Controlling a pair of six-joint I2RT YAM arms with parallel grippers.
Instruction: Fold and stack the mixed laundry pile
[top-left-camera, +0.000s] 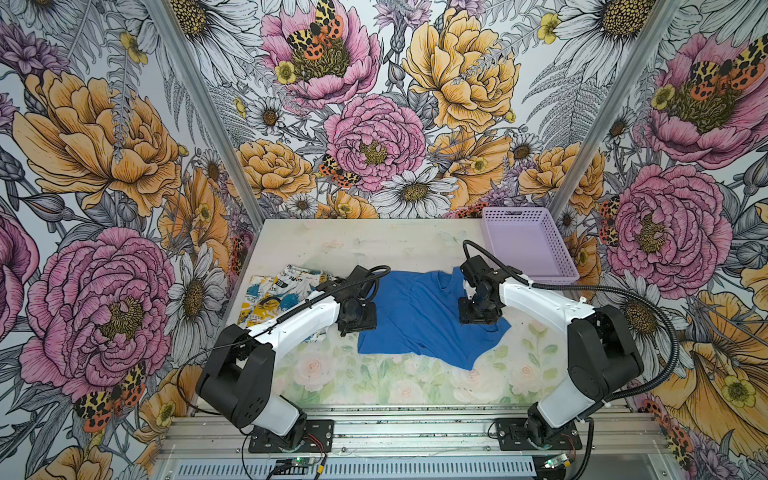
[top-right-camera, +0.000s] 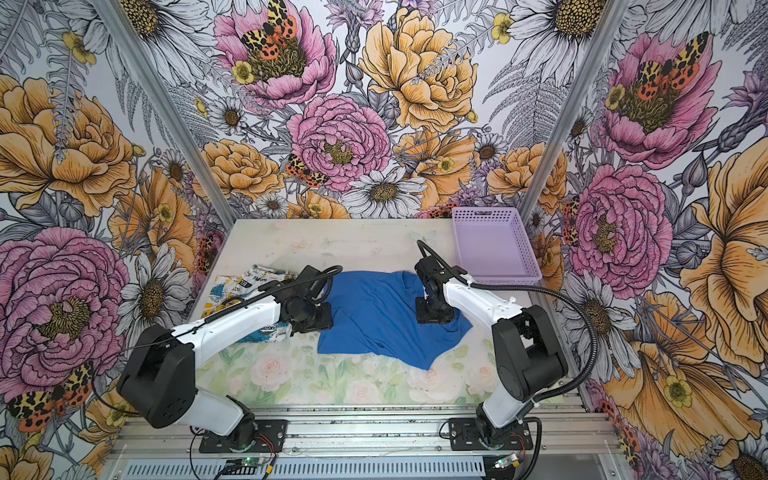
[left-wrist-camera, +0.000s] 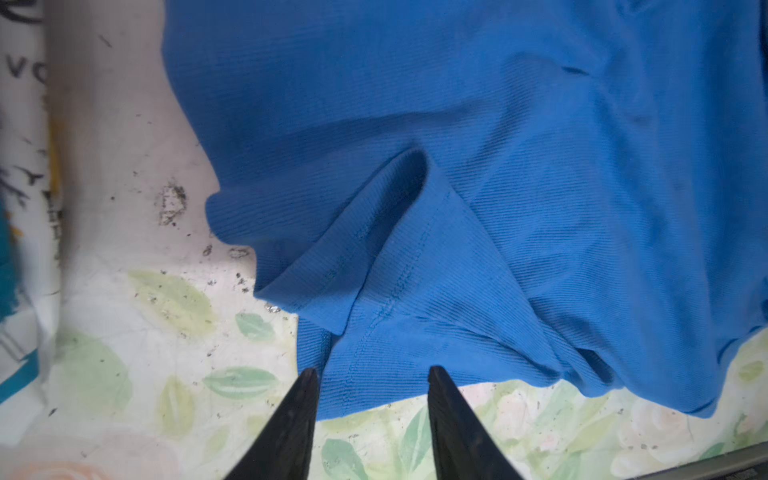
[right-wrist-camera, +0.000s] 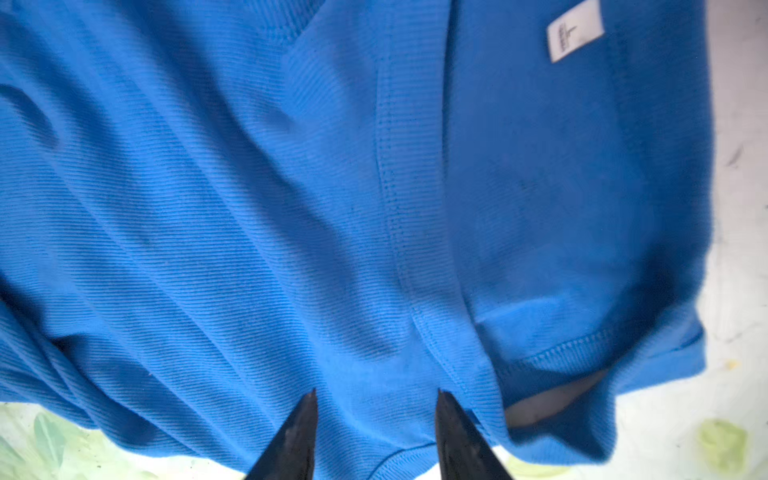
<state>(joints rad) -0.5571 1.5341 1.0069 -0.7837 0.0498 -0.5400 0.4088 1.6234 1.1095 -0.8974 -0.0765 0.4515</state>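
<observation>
The royal blue T-shirt (top-left-camera: 419, 320) (top-right-camera: 374, 318) lies partly folded and wrinkled in the middle of the table. To its left lies the white printed garment (top-left-camera: 282, 291) (top-right-camera: 245, 284), flat and partly hidden under my left arm. My left gripper (top-left-camera: 360, 322) (left-wrist-camera: 372, 370) points down at the shirt's left edge. It is open, and a stitched hem (left-wrist-camera: 374, 316) lies flat between its tips. Over the shirt's right side, near the neck label (right-wrist-camera: 575, 31), my right gripper (top-left-camera: 478, 313) (right-wrist-camera: 377, 390) hangs open, with blue cloth under it.
A lavender perforated basket (top-left-camera: 528, 245) (top-right-camera: 494, 245) stands at the back right corner, with nothing in it. The floral table surface (top-left-camera: 374, 382) shows in front of the shirt. Patterned walls close in the table on three sides.
</observation>
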